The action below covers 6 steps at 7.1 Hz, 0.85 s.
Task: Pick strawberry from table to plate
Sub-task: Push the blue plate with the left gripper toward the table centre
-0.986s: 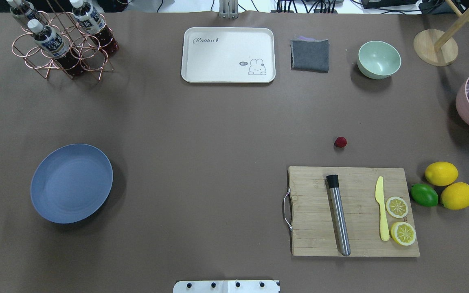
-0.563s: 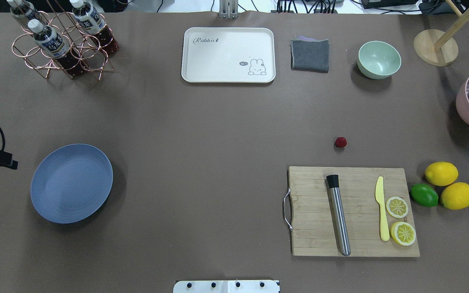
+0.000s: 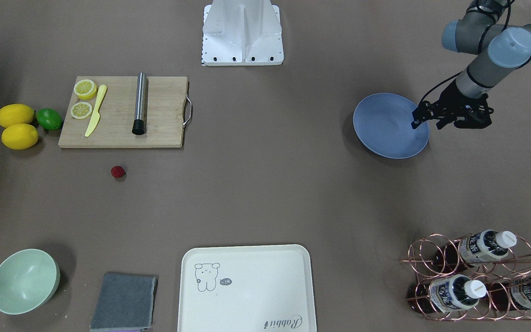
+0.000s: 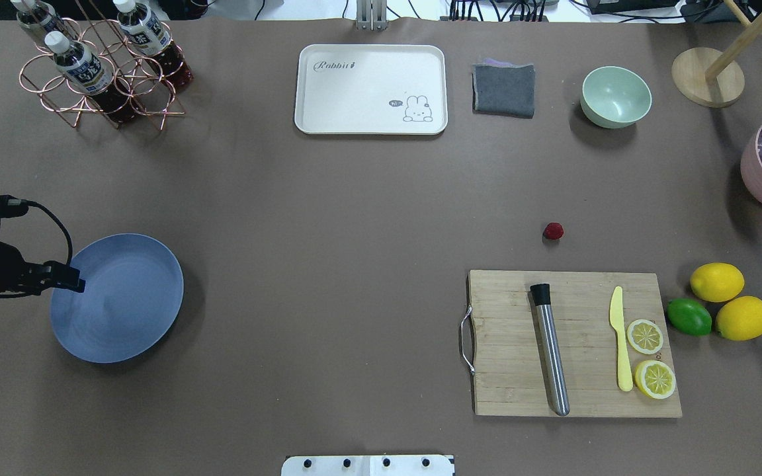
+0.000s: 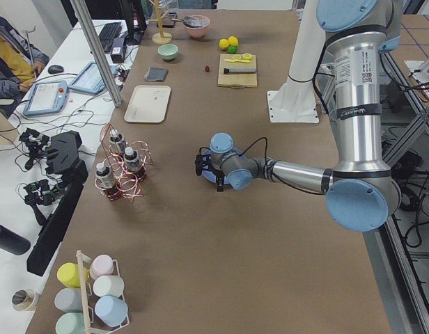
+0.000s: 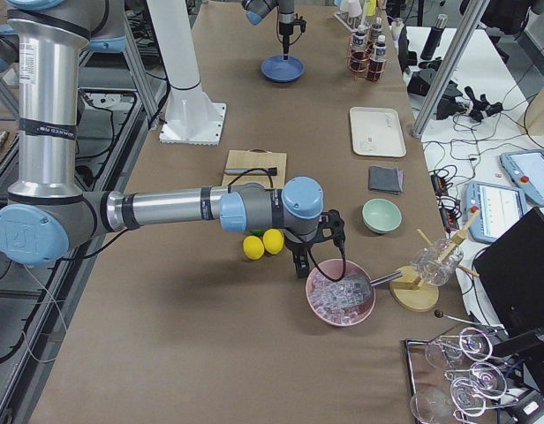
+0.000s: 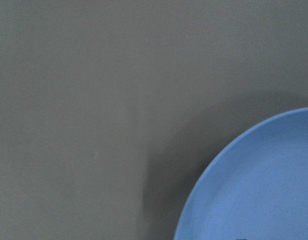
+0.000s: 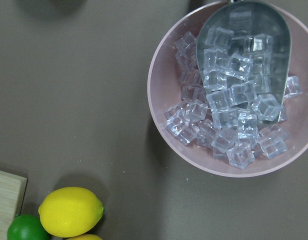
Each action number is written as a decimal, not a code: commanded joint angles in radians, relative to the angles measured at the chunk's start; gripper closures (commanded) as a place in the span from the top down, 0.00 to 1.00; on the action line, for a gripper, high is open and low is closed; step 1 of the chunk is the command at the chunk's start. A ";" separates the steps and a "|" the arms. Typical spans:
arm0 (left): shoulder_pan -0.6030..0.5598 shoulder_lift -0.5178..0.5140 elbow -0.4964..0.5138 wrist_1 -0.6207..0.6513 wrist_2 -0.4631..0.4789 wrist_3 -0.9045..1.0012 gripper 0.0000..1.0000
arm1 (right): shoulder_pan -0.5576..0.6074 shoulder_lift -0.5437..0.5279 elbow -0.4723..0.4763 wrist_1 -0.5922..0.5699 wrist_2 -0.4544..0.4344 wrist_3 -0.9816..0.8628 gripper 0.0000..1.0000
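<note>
Left tool (image 4: 69, 280) hangs over the outer edge of the plate (image 4: 123, 304), on the side away from the berry; whether its jaws stand apart or together I cannot tell. It is moving in to grasp the plate's edge. The strawberry (image 4: 553, 231) lies on the bare table (image 4: 354, 264), well across on the robot's right and just beyond the cutting board (image 4: 573, 344), so nothing is picked yet. The right tool (image 6: 300, 263) sits above the pink ice bowl (image 8: 161, 85), its jaws equally unreadable. Being nearer, it is probably the better placed to grasp the berry.
</note>
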 commanded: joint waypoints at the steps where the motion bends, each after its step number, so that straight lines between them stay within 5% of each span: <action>1: 0.018 -0.005 0.010 -0.019 0.003 -0.036 0.00 | -0.005 -0.004 0.002 0.031 0.002 0.004 1.00; 2: 0.018 -0.008 0.007 -0.019 0.001 -0.033 0.00 | -0.005 -0.006 0.004 0.031 0.005 0.006 0.97; 4: 0.006 -0.004 -0.024 -0.016 -0.014 -0.030 0.00 | -0.025 0.032 0.002 0.033 0.008 0.068 0.61; 6: 0.006 -0.049 -0.093 -0.002 -0.060 -0.122 0.00 | -0.164 0.152 0.019 0.034 0.003 0.303 0.69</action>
